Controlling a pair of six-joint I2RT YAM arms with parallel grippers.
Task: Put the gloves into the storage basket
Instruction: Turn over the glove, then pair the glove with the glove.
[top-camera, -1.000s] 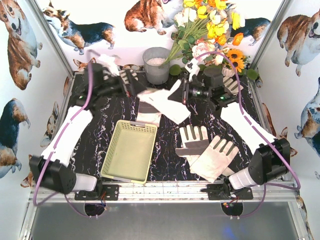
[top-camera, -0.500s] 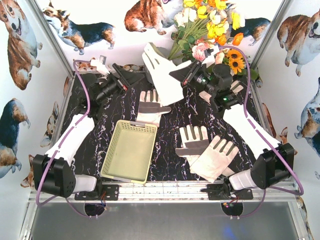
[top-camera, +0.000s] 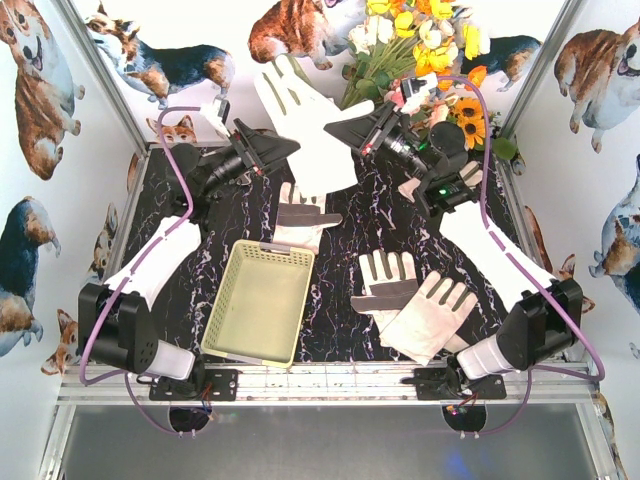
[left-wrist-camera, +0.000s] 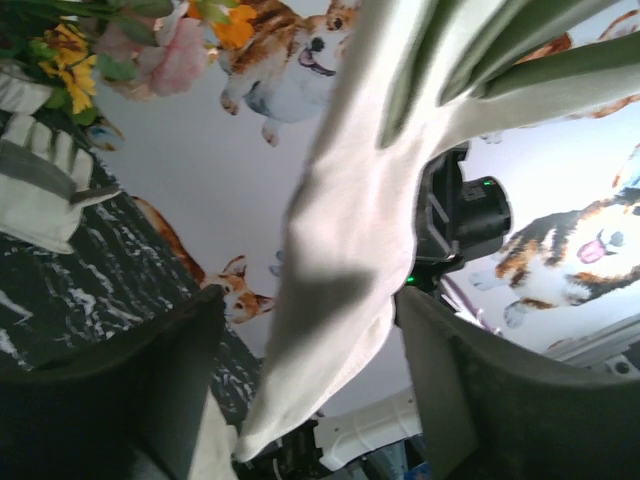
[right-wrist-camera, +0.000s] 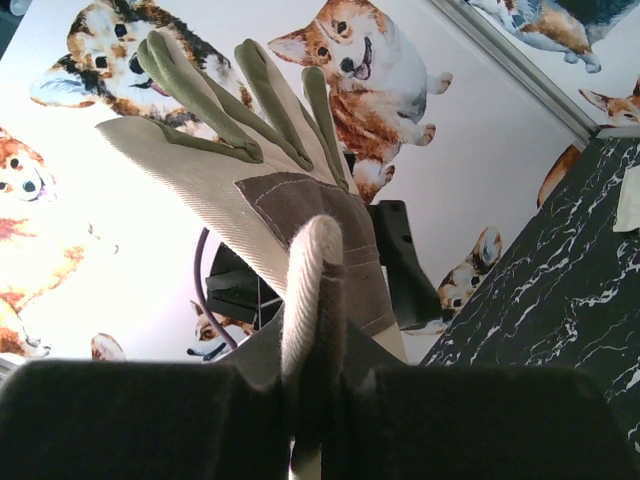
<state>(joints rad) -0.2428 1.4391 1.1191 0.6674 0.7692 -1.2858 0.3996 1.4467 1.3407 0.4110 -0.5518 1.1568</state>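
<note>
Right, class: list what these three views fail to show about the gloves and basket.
Top view: the raised cream-white leather glove covers the far end of the striped-backed glove lying beneath it.
Top view: the white right arm hides most of the far-right glove.
Both wrist views: the pale yellow-green perforated plastic basket is out of frame.

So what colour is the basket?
The storage basket is pale yellow-green, with little holes in its sides. The top external view shows it best.
</note>
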